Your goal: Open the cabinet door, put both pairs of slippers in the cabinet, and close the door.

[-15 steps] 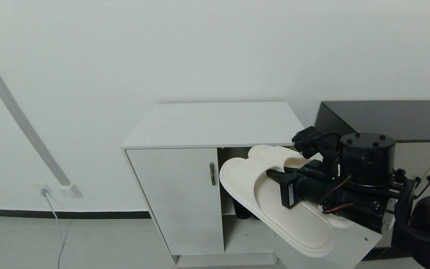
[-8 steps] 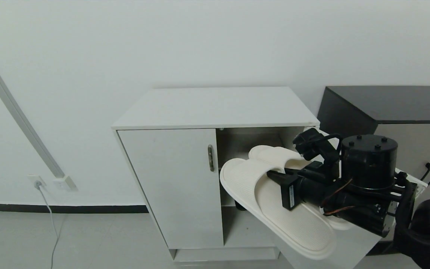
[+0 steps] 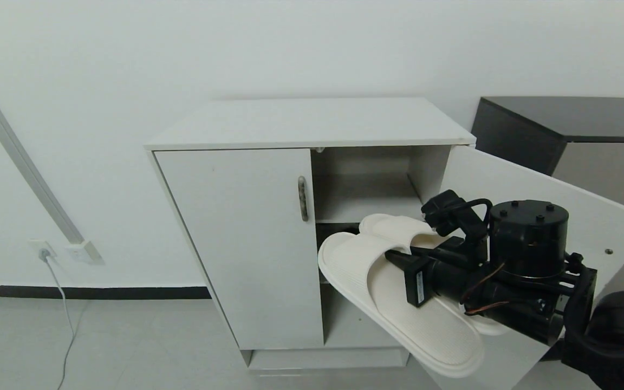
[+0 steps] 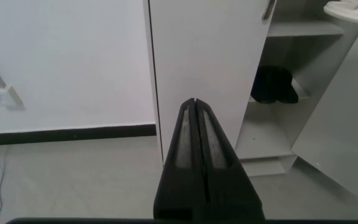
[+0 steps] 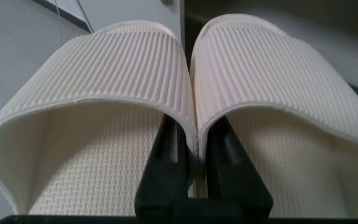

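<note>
My right gripper (image 3: 398, 254) is shut on a pair of white slippers (image 3: 393, 292), pinching the inner straps (image 5: 188, 124) of both together. It holds them in front of the white cabinet (image 3: 312, 124), toes toward the open right half. The right door (image 3: 534, 189) is swung wide open; the left door (image 3: 241, 244) is closed, with a metal handle (image 3: 302, 198). A dark pair of slippers (image 4: 277, 85) sits on the cabinet's lower shelf. My left gripper (image 4: 194, 106) is shut with nothing in it, low in front of the closed left door.
A dark-topped cabinet (image 3: 566, 124) stands right of the white one. A wall socket with a cable (image 3: 44, 254) sits low on the wall at the left, beside a slanted grey duct (image 3: 14, 146). Grey floor (image 3: 101, 346) lies open before the cabinet.
The head view has shifted, so the cabinet shows higher and more from the front, with the upper shelf and open door revealed. The right gripper keeps the white slippers at about the same spot.
</note>
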### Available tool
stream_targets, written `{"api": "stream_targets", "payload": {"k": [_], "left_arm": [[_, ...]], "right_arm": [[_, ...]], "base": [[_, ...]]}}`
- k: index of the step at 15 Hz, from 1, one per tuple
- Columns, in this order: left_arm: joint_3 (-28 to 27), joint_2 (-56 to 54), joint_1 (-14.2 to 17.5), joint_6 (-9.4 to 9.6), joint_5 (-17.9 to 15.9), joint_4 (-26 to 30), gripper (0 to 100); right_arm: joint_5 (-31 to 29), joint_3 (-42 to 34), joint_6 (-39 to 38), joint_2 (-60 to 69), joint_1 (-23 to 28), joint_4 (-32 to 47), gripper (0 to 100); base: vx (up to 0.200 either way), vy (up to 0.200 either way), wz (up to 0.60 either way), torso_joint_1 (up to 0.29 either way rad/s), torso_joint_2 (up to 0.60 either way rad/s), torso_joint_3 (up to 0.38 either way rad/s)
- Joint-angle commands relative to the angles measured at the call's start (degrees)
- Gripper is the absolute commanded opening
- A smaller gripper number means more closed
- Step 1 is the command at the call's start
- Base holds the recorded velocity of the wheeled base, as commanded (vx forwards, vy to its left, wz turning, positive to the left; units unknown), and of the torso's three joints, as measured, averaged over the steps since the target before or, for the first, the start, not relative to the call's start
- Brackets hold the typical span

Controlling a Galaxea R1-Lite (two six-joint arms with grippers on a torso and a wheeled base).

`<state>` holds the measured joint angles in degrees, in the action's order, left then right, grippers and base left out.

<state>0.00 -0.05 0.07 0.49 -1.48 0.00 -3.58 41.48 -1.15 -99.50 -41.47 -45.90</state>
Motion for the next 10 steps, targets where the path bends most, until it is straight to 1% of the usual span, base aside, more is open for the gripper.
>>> {"api": "stream_targets", "payload": {"k": [1, 5, 10], "left_arm": [[0.0, 0.0, 0.0, 0.04, 0.0, 0.0, 0], [0.0, 0.0, 0.0, 0.04, 0.0, 0.0, 0], [0.0, 0.0, 0.0, 0.04, 0.0, 0.0, 0]], "right_arm": [[0.0, 0.0, 0.0, -0.3, 0.0, 0.0, 0], [0.0, -0.3, 0.0, -0.3, 0.0, -0.4, 0], [0.0, -0.4, 0.4, -0.3, 0.0, -0.4, 0]], "base": [[0.0, 0.0, 0.0, -0.129, 0.47, 0.32], [0.0, 0.0, 0.0, -0.108, 0.46, 0.344], [0.0, 0.0, 0.0, -0.051, 0.44, 0.39]]}}
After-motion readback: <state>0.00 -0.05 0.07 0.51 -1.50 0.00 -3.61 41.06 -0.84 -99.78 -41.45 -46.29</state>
